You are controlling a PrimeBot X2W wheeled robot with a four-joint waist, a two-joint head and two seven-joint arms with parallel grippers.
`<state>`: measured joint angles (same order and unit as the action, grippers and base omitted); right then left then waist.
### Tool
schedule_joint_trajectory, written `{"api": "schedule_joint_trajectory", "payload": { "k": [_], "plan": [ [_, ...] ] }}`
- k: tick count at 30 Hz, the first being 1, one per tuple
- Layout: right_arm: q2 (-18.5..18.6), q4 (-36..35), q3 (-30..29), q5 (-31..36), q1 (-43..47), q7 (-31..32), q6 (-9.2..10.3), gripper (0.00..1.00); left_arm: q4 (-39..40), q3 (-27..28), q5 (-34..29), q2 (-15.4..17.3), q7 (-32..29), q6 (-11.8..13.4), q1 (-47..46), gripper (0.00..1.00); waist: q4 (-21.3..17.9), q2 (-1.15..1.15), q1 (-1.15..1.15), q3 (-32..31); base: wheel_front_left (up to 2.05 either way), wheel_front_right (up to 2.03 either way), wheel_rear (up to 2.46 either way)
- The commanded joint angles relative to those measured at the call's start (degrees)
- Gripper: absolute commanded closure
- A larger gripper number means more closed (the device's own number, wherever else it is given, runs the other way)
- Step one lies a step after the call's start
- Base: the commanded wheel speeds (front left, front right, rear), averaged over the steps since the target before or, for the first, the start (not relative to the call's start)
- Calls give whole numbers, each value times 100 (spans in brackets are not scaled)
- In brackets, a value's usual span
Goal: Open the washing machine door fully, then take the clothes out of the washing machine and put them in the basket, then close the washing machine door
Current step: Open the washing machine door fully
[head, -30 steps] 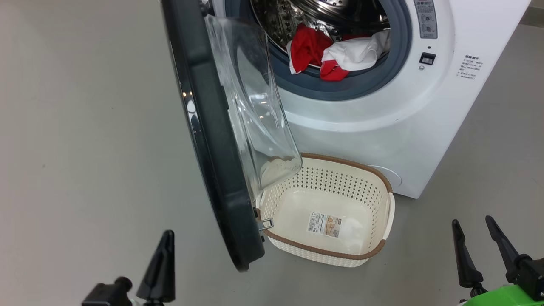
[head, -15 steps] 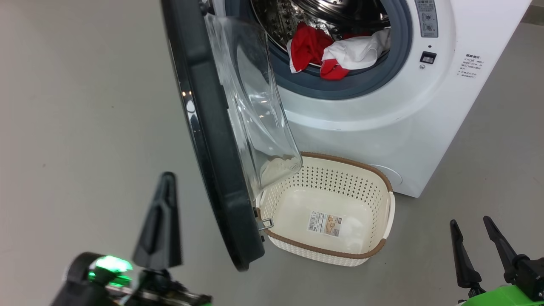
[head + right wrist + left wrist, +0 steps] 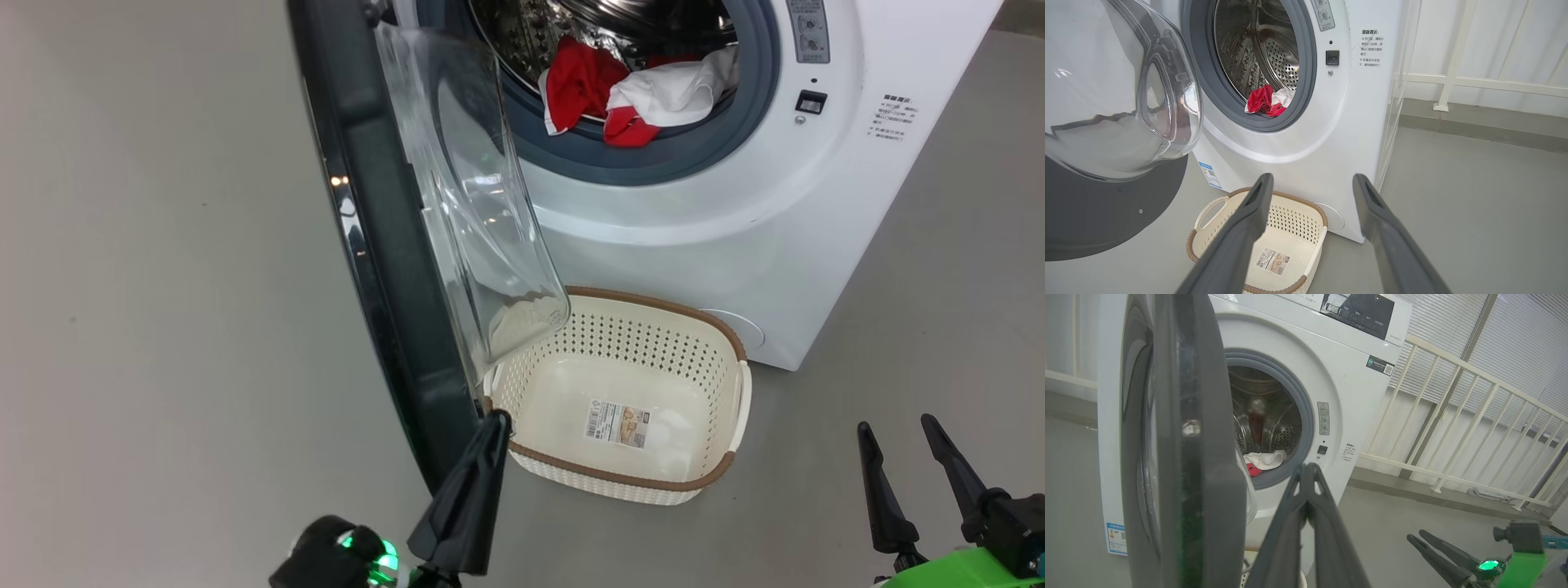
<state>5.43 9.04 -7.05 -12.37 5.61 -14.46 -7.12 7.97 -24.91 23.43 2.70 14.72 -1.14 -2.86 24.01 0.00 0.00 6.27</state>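
The washing machine [image 3: 694, 229] has its door [image 3: 367, 245] swung roughly halfway beside the empty basket [image 3: 653, 304], clothes [image 3: 629, 90] in the drum, so the clenched left hand [image 3: 495, 421] at the door's lower edge should press outward steadily, the right hand [image 3: 894, 426] spread empty.

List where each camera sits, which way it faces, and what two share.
Head view: up on the head, facing down at the basket and open washing machine door; left tool shut, right tool open.
Left wrist view: low by the door's edge, facing the washing machine; left tool shut, centred.
Right wrist view: low, facing the clothes; right tool open.
Head and right wrist views share the basket.
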Motion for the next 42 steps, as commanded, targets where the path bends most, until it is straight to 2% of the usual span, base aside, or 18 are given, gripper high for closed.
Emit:
{"api": "schedule_joint_trajectory", "payload": {
  "k": [1,9,21,29,42],
  "plan": [
    [97,-165,110,32,-195,-53,-36,0,6,118,113,18,28,-45,-241,100,-15,0,0,15,0,0,0],
    [88,-168,108,30,-224,-53,-36,0,-843,166,318,18,28,-22,-420,100,-73,0,0,46,0,0,0],
    [56,-179,91,31,-178,-54,-36,0,-1185,556,467,18,28,46,-453,100,31,0,0,21,0,0,0],
    [35,-189,156,26,-144,-54,-36,0,-1154,1213,334,18,28,93,-215,100,121,0,0,1,0,0,0],
    [77,-235,177,10,-127,-54,-36,0,-1275,2482,-58,18,28,-28,-161,100,175,0,0,87,0,0,0]
  ]
}}
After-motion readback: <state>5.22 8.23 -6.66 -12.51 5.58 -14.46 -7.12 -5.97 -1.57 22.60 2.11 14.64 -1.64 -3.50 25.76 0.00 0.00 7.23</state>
